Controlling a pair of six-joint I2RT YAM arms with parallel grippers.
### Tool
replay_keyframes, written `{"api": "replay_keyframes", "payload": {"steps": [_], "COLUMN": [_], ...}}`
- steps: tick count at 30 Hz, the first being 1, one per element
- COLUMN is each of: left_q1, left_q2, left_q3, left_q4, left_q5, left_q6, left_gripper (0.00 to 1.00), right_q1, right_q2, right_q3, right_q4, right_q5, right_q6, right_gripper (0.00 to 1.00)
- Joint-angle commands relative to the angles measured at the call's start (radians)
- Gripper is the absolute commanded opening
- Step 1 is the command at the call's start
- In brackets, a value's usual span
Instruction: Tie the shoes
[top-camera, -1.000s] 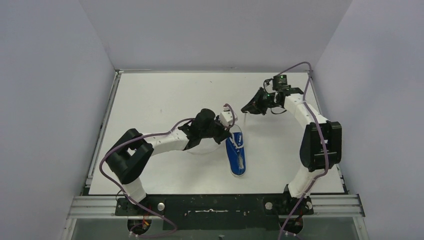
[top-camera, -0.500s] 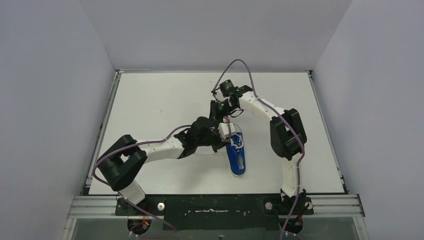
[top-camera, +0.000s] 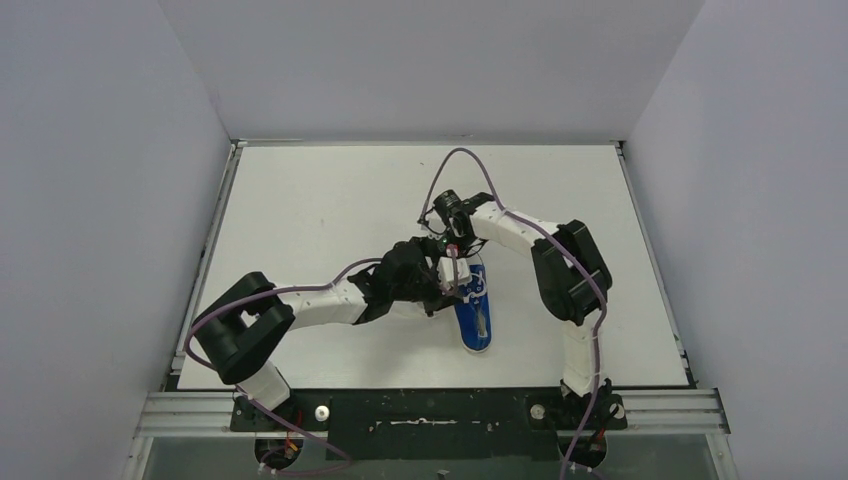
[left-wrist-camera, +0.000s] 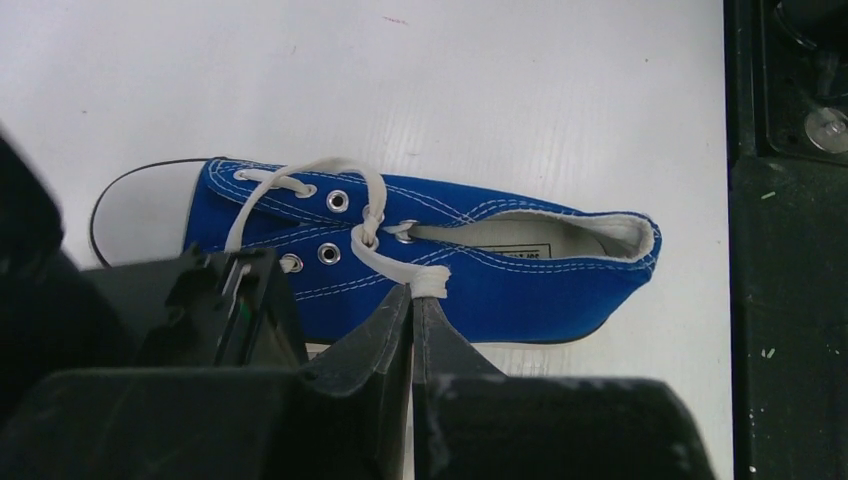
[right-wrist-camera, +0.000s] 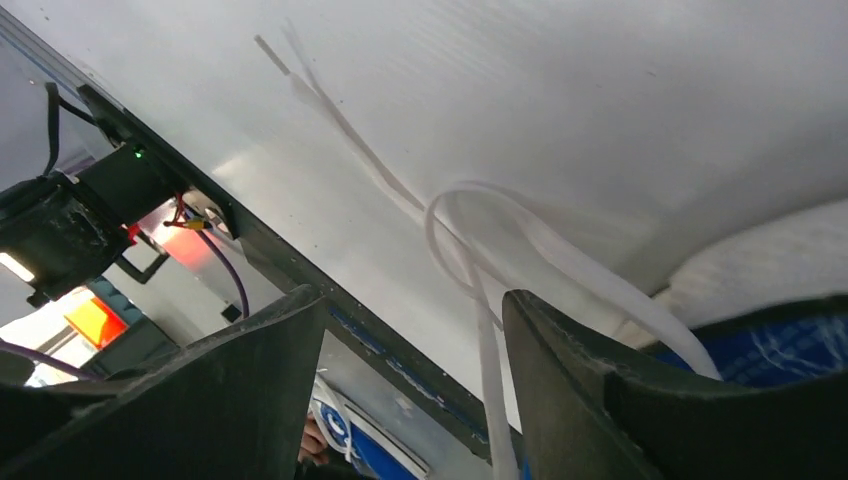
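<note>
The shoe (top-camera: 474, 312) is a small blue sneaker with a white toe cap, lying mid-table with its heel toward the arm bases. My left gripper (top-camera: 447, 287) sits at its left side. In the left wrist view that gripper (left-wrist-camera: 414, 298) is shut on a bunched white lace (left-wrist-camera: 432, 283) that runs from the knot at the eyelets of the shoe (left-wrist-camera: 500, 285). My right gripper (top-camera: 447, 243) hovers by the shoe's toe end. It (right-wrist-camera: 415, 305) is open, and a thin lace strand (right-wrist-camera: 487, 350) runs down between its fingers, close to the right finger (right-wrist-camera: 570, 360).
The white table (top-camera: 320, 200) is boxed in by grey walls on three sides. A black rail (top-camera: 430, 410) with the arm bases runs along the near edge. Loose lace ends (right-wrist-camera: 330, 100) trail over the table surface. A purple cable (top-camera: 470, 160) arcs above the right arm.
The right arm has swung in to the shoe, and its jaws have opened. The left arm has edged nearer the shoe, still shut on the lace.
</note>
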Motion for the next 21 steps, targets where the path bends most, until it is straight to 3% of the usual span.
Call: {"api": "replay_keyframes", "payload": {"steps": [1, 5, 8, 15, 21], "left_q1": [0.018, 0.028, 0.057, 0.119, 0.168], "left_q2": [-0.031, -0.022, 0.01, 0.143, 0.24], "left_q3": [-0.002, 0.02, 0.06, 0.222, 0.326], "left_q4": [0.106, 0.064, 0.04, -0.126, -0.239], "left_q5": [-0.001, -0.009, 0.027, 0.117, 0.169], "left_q6": [-0.036, -0.107, -0.194, -0.348, -0.47], "left_gripper": [0.0, 0.0, 0.0, 0.0, 0.0], "right_q1": [-0.088, -0.197, -0.27, -0.3, -0.23], "right_q2": [-0.152, -0.224, -0.339, -0.677, -1.038], "right_q3": [-0.013, 0.026, -0.039, -0.413, -0.694], "right_q4": [0.019, -0.066, -0.055, 0.184, 0.443], "right_q5": [-0.038, 0.054, 0.169, 0.415, 0.415], "right_q6": [0.045, -0.007, -0.034, -0.179, -0.266], "right_gripper": [0.68, 0.7, 0.71, 0.74, 0.73]}}
